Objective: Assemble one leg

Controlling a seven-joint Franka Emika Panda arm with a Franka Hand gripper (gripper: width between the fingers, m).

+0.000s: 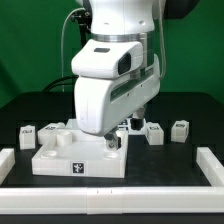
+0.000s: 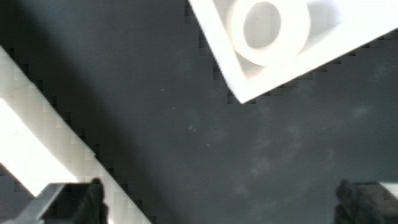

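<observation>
White square panel with a round corner socket (image 2: 267,40) lies just beyond my fingers (image 2: 71,205), which stand apart with only dark desk (image 2: 196,140) between them. The table's white border rail runs beside them. Closing here would catch nothing; dropping might clip the panel's edge.

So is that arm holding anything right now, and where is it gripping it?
Nothing is held. In the wrist view the fingers stand wide apart, with only the dark table showing between them.

A green backdrop (image 1: 30,50) hangs behind a black tabletop (image 1: 195,112) bordered by a low white rail (image 1: 110,201), evenly lit.
</observation>
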